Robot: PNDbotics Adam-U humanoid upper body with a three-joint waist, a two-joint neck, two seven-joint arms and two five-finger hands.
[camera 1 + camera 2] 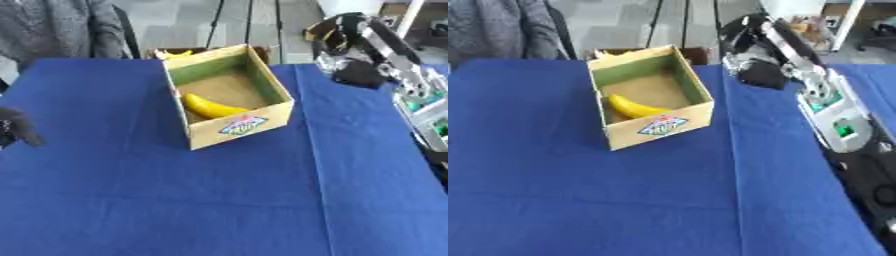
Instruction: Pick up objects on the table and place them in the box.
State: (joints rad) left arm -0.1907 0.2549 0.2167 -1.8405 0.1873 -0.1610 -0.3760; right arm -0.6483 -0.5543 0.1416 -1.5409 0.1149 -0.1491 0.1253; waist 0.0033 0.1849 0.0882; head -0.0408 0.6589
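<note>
Currently: blue table point(131, 200); cardboard box point(241, 124), open-topped, mid-table; right hand point(759, 75) raised beside box, grasp unreadable; left hand point(16, 127) at edge, unclear; banana point(210, 107) inside box, likely light, soft, best gripped mid-length.

One open cardboard box point(229, 95) with tan walls, a green inner lining and a coloured label on its front stands on the worktop. One yellow curved banana point(210, 107) lies inside that box. One blue cloth point(219, 200) covers the worktop under the box. One small yellow item point(173, 53), too unclear to identify, shows just behind the box's far left corner.
</note>
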